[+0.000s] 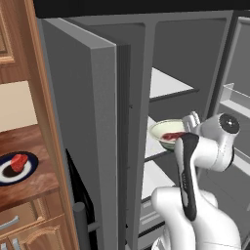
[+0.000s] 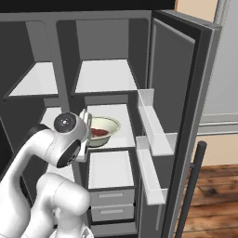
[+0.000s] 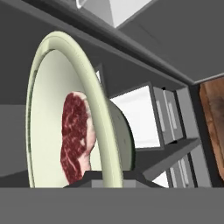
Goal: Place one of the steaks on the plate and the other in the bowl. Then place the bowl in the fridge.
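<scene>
Steak [image 3: 78, 136] is seen lying inside the pale bowl [image 3: 43, 109] in the hand view, red with a pinkish edge, and the bowl's rim runs down to the bottom of that picture, where the dark fingertips [image 3: 89, 180] are pinched together on it. The hand [image 1: 191, 122] is thus pressed shut on the bowl's rim.

From the left base view, the bowl [image 1: 163, 131] is shown inside the open fridge [image 1: 97, 122], over a white middle shelf [image 1: 152, 146], with the steak [image 1: 172, 136] as a red patch in it; whether the bowl rests on the shelf or is held just above it cannot be told. That same view alone takes in the wooden bench [image 1: 29, 171] to the left of the fridge, where the dark plate [image 1: 27, 168] carries the second steak [image 1: 18, 162], well apart from the bowl.

The right base view gives the other side: the bowl [image 2: 104, 129] and its steak [image 2: 96, 133] are seen just beyond the arm's wrist, in the fridge's right compartment, above a white drawer tray [image 2: 110, 168]. The open right door [image 2: 181, 93] with its pale door bins [image 2: 151, 121] and a dark bar handle [image 2: 190, 186] is seen here, as is a strip of wooden floor [image 2: 216, 195].
</scene>
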You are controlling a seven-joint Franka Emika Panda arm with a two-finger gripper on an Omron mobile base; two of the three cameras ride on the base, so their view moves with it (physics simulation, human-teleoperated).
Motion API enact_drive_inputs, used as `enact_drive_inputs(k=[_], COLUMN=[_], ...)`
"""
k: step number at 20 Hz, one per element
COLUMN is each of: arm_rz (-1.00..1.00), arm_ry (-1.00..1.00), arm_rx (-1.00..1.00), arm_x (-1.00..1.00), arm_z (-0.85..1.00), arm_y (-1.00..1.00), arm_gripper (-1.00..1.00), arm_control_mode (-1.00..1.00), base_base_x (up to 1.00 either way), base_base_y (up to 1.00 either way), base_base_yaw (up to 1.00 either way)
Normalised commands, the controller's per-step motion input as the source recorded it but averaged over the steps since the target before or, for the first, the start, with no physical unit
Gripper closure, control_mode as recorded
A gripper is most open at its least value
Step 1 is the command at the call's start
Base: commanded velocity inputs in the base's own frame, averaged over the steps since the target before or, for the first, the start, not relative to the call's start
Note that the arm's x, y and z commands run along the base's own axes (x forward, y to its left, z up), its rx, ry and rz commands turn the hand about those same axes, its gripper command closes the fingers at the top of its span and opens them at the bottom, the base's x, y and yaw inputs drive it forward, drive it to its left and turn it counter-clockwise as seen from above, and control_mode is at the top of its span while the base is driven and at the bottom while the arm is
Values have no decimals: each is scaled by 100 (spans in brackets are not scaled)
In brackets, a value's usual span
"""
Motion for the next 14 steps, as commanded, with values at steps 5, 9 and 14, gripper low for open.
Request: enact_drive_inputs(k=[5,9,14], arm_rz=[6,6,1], arm_ry=[-1,0,-14], arm_rx=[2,1,0], arm_x=[48,57,45], arm_z=[-41,-28,-27], arm_y=[-1,-3,-13], arm_gripper=[100,100,100], arm_control_mode=[-100,-100,-100], base_base_x=[0,0,0], base_base_y=[0,0,0], base_base_yaw=[0,0,0])
